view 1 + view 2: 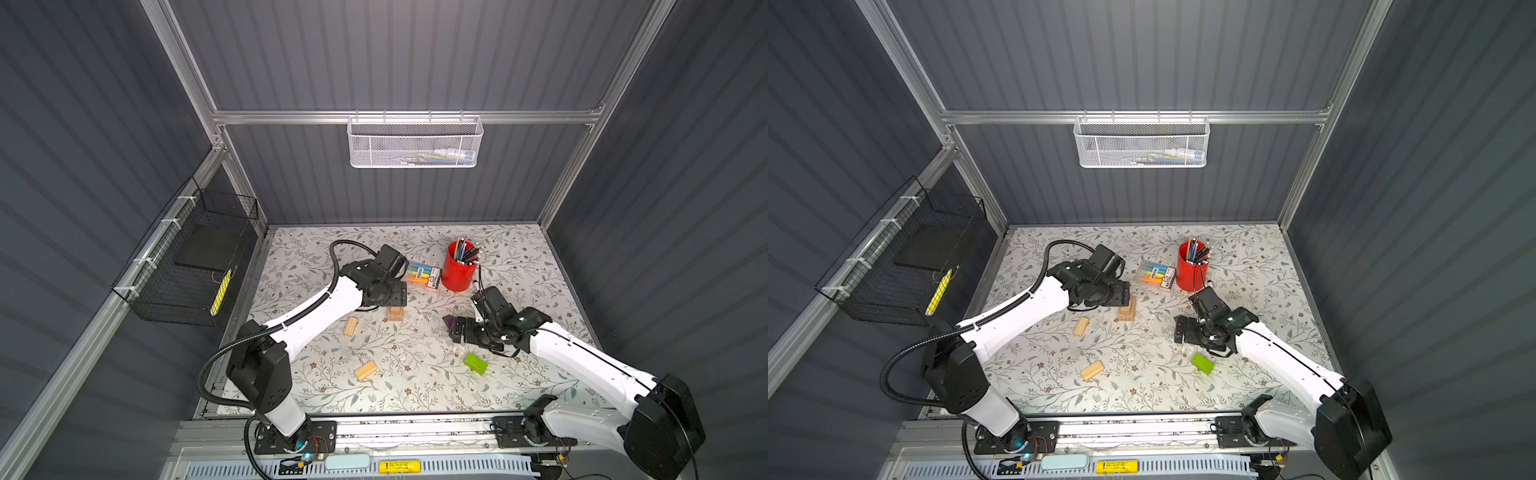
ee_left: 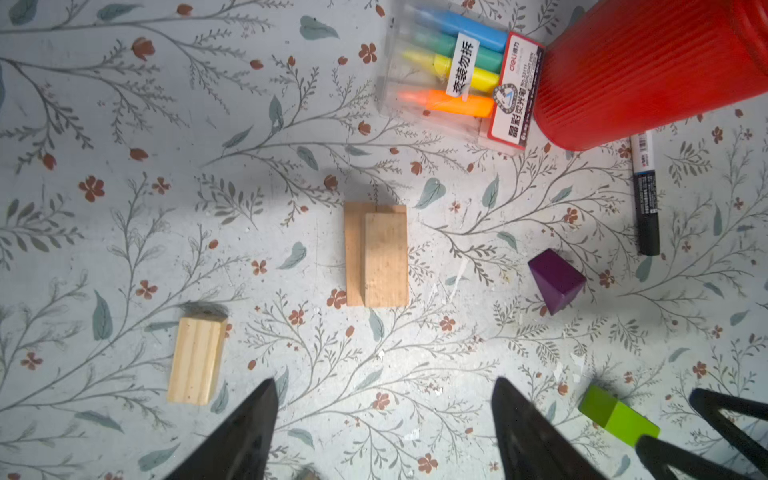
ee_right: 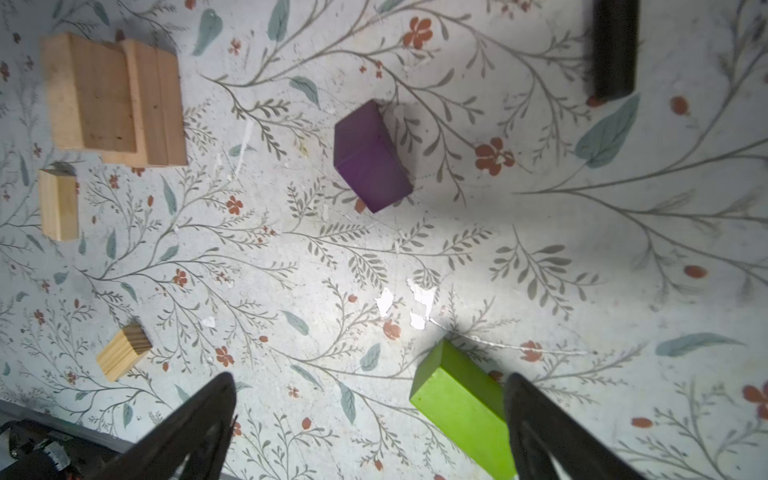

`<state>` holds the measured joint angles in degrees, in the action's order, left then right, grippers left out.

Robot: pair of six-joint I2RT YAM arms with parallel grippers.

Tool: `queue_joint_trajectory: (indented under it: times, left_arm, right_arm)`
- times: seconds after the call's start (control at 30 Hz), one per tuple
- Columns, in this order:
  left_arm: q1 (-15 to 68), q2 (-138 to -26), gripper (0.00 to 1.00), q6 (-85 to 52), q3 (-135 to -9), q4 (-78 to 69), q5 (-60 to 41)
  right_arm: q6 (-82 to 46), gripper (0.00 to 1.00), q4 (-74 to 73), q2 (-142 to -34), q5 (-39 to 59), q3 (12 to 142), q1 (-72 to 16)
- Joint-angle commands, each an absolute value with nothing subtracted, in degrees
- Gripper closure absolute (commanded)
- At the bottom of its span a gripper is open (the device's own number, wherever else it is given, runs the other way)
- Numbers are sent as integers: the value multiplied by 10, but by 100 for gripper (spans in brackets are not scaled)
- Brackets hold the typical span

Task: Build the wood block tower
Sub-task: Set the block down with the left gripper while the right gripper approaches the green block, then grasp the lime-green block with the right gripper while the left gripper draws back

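clock: read in a top view, centred on the tower, twelve at the far side of the table
table (image 1: 519, 270): floral cover, and there's plenty of open room from six round to eight, with the front edge well off
left gripper (image 2: 382, 382): hanging right over the tower, jaws apart, nothing between them
right gripper (image 3: 370, 376): out at three o'clock, jaws spread wide and empty
red pencil cup (image 1: 457, 272): two o'clock, near the tower, so that's the tight side
highlighter pack (image 1: 424, 275): one o'clock, hard by the cup
tower (image 2: 376, 255): tan blocks stacked flat mid-table, top one shifted to one side of those beneath; I can't count the layers
green block (image 1: 476, 363): four o'clock, flat, long axis ten-to-four
purple block (image 3: 370, 158): three o'clock, straight ahead of the right jaws, largely hidden under that gripper in the top views
near tan block (image 1: 351, 326): eight o'clock, close to the tower, long axis one-to-seven
far tan block (image 1: 365, 370): seven o'clock, well apart, long axis two-to-eight
black marker (image 2: 646, 195): lying flat by the cup
my call: tan goes on first, and the left arm is the nearer one. The near tan block lies lengthwise to the way its jaws point, so they should close across the narrow width.
watch for: that offset top block
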<state>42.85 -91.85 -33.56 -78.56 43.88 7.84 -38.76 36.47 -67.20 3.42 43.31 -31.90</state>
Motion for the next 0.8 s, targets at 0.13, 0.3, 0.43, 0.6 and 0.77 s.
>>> queue_joint_trajectory:
  times: [0.13,0.3,0.43,0.6,0.77]
  left_arm:
    - [454,-842,5,-369,-697,372,65]
    - [459,-810,0,-386,-657,346,53]
    - [461,-794,0,-394,-641,342,61]
    - [461,-777,0,-404,-626,342,75]
    - [460,-775,0,-406,-623,351,88]
  right_arm:
    - [-382,1,373,-684,27,399,-298]
    - [-381,1,362,-697,42,384,-296]
    - [-383,1,359,-701,51,374,-297]
    - [-391,1,350,-697,74,354,-302]
    - [-403,1,356,-698,79,352,-331]
